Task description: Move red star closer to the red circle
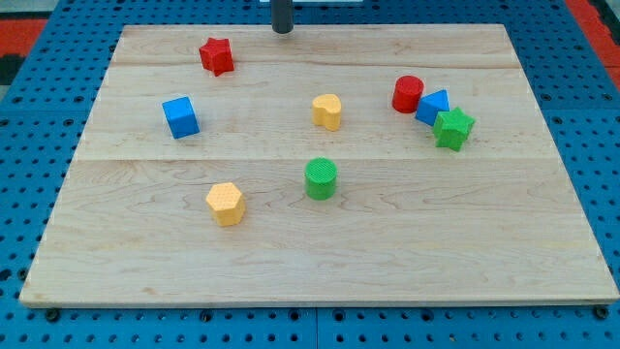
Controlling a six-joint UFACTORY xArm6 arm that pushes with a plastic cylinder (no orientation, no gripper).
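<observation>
My tip [282, 30], a plain rod with no jaws to open or close, stood at the worktop's [320, 252] top edge. The red star [217, 55] lay just to its left and slightly below. The red circle [408, 94] sat well apart toward the view's right, so I judged the push must run rightward.

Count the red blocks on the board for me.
2. The red star sits near the view's top left; the red cylinder sits right of centre, touching the blue block. None appears hidden.

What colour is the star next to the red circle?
Green. The green star shows in the camera view, at the view's right.
</observation>
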